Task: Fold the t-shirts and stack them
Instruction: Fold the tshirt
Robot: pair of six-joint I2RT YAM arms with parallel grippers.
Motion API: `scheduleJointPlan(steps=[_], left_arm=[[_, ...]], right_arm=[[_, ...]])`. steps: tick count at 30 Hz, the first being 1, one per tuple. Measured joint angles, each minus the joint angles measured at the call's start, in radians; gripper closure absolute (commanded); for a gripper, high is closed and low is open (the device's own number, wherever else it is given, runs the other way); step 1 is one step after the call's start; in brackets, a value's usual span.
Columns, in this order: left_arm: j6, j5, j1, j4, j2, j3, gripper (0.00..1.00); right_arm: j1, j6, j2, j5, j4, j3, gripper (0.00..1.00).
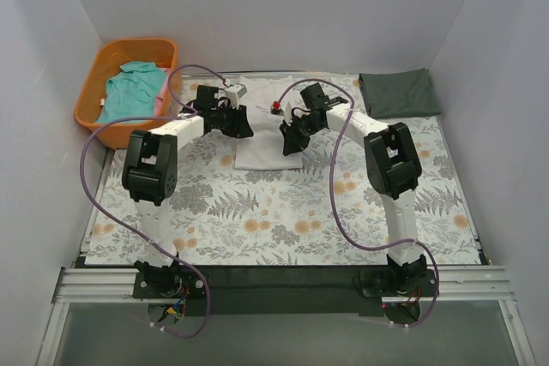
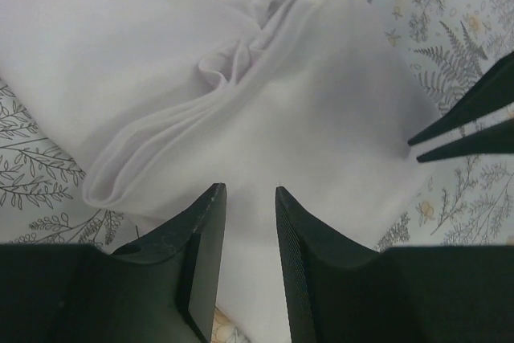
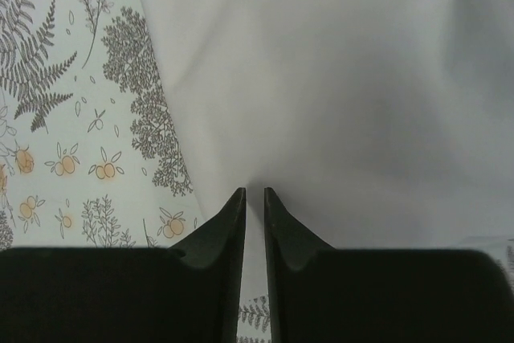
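Note:
A white t-shirt (image 1: pixel 262 150) lies partly folded on the floral table cover at the middle back. It fills the left wrist view (image 2: pixel 321 118) and the right wrist view (image 3: pixel 361 102). My left gripper (image 1: pixel 243 123) hovers over the shirt's left side, jaws open and empty (image 2: pixel 249 190). My right gripper (image 1: pixel 290 141) is at the shirt's right edge, its jaws almost closed and still closing on the white cloth (image 3: pixel 255 190). Its fingers (image 2: pixel 474 106) show in the left wrist view. A dark grey-green t-shirt (image 1: pixel 399 93) lies folded at the back right. A teal t-shirt (image 1: pixel 133 92) lies in the basket.
An orange basket (image 1: pixel 90 83) stands at the back left, partly off the floral cover (image 1: pixel 283 212). White walls close in the back and both sides. Purple cables loop over both arms.

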Motion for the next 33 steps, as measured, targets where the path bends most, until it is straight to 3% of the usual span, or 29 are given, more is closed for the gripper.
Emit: scheduleJointPlan(steps=[9, 16, 21, 29, 33], left_arm=[[-0.135, -0.021, 0.052, 0.028, 0.222, 0.21, 0.68], [-0.132, 0.026, 0.074, 0.029, 0.243, 0.222, 0.62], [-0.061, 0.076, 0.074, 0.015, 0.094, 0.055, 0.58], [0.157, 0.099, 0.037, -0.001, -0.363, -0.23, 0.56], [0.238, 0.076, -0.05, 0.008, -0.413, -0.322, 0.58]], right_arm=[[-0.012, 0.067, 0.06, -0.027, -0.024, -0.03, 0.82], [-0.016, 0.082, 0.061, -0.058, -0.019, -0.047, 0.83], [-0.022, 0.086, 0.04, -0.097, -0.038, -0.084, 0.8], [-0.025, 0.085, -0.113, -0.126, -0.101, -0.115, 0.8], [-0.029, 0.084, -0.156, -0.136, -0.1, -0.139, 0.8]])
